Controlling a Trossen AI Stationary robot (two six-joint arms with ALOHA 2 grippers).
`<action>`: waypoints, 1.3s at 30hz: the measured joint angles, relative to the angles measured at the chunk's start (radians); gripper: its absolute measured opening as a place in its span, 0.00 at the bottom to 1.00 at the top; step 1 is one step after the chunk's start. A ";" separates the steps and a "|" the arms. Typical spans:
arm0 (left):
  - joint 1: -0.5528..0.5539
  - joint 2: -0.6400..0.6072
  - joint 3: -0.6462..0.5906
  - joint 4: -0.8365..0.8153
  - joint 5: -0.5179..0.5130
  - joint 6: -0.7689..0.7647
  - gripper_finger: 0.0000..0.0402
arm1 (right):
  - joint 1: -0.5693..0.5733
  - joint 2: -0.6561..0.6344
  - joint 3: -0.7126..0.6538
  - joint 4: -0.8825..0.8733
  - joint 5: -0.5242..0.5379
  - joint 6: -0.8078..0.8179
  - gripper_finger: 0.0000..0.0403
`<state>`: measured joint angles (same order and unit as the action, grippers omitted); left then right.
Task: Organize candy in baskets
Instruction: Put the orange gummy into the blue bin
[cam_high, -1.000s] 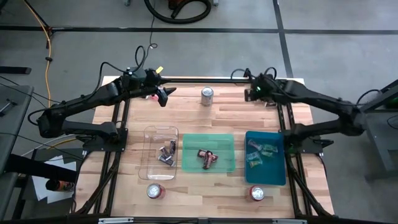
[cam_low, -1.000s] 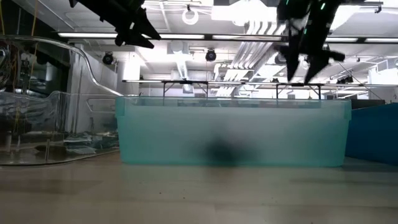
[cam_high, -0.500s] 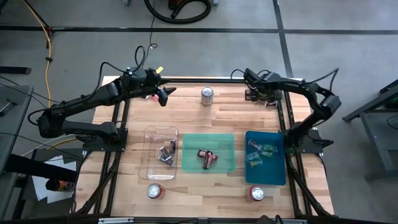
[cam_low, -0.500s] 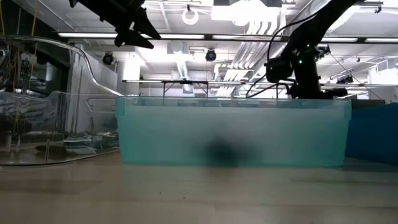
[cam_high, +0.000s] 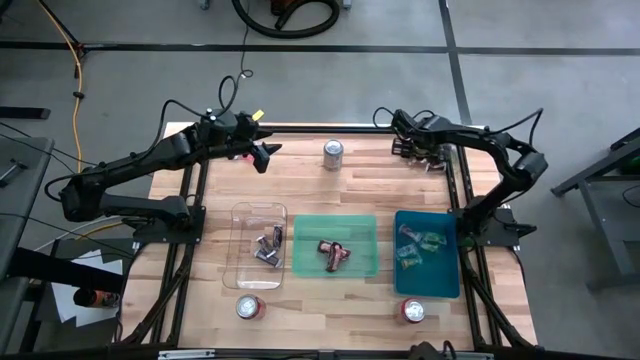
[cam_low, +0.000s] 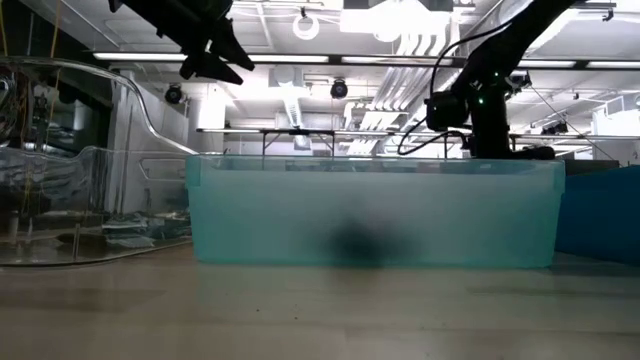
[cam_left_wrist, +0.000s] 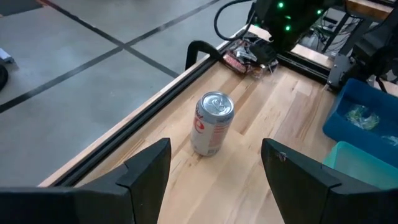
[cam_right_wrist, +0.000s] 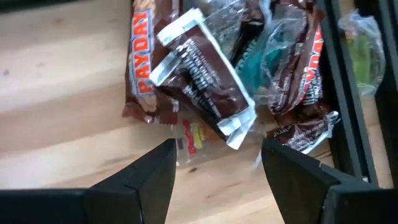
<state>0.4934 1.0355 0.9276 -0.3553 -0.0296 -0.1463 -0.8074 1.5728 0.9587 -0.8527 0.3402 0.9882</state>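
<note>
While the left gripper (cam_high: 265, 154) hangs open near a silver can (cam_high: 333, 153), the right gripper (cam_right_wrist: 214, 165) spreads open over a candy pile (cam_right_wrist: 217, 68) by the black frame (cam_right_wrist: 347, 93), one wrapper reading PAYDAY (cam_right_wrist: 142, 56).

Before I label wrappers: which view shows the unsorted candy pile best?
The right wrist view: the candy pile fills it, wrappers readable. The high view shows a small cluster, the left wrist view a distant glimpse; the low view hides it.
</note>
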 joint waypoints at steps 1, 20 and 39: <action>0.000 0.000 0.000 0.000 0.000 0.000 0.60 | 0.000 0.000 -0.014 0.014 -0.002 0.016 0.57; 0.000 0.000 0.000 0.010 0.000 -0.001 0.60 | -0.004 -0.043 -0.196 0.301 -0.037 0.218 0.57; 0.000 0.000 0.000 0.009 0.000 -0.009 0.60 | -0.039 -0.043 -0.242 0.311 -0.042 0.317 0.57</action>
<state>0.4934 1.0355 0.9272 -0.3466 -0.0299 -0.1551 -0.8467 1.5299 0.7171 -0.5414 0.2977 1.3048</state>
